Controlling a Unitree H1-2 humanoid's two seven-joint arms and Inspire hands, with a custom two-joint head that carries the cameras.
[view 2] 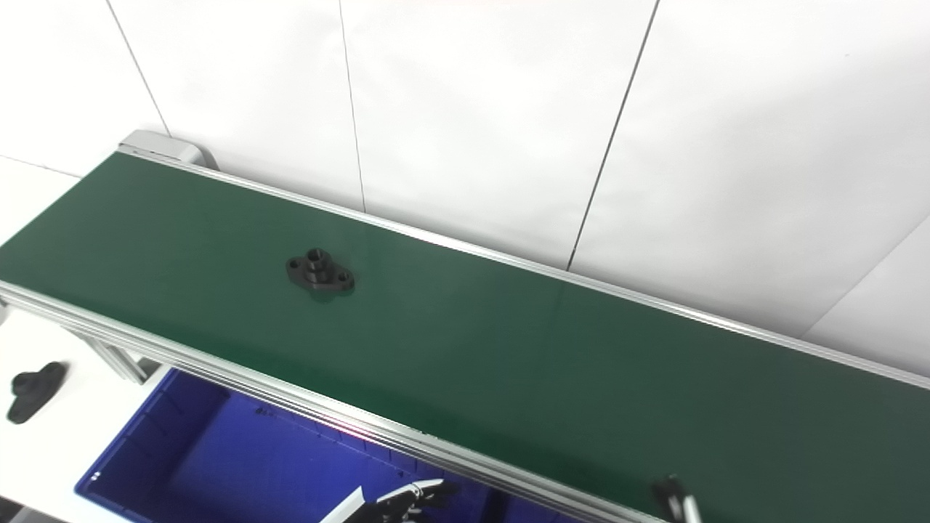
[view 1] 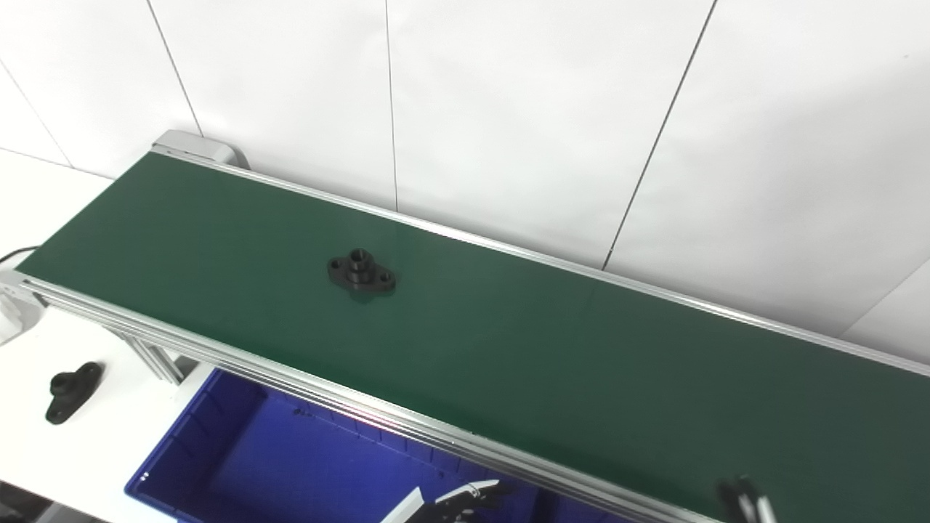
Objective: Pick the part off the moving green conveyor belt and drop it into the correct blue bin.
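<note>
Black fingertips (view 1: 476, 495) low over blue bin (view 1: 240, 450)

A second black part (view 1: 71, 391) lies on the white table (view 1: 43, 450), left of everything else and apart from it. A dark cable (view 1: 16, 253) curves in at the table's left edge. Behind, a white panelled wall (view 1: 508, 109) runs across the scene, split by thin dark seams
</note>
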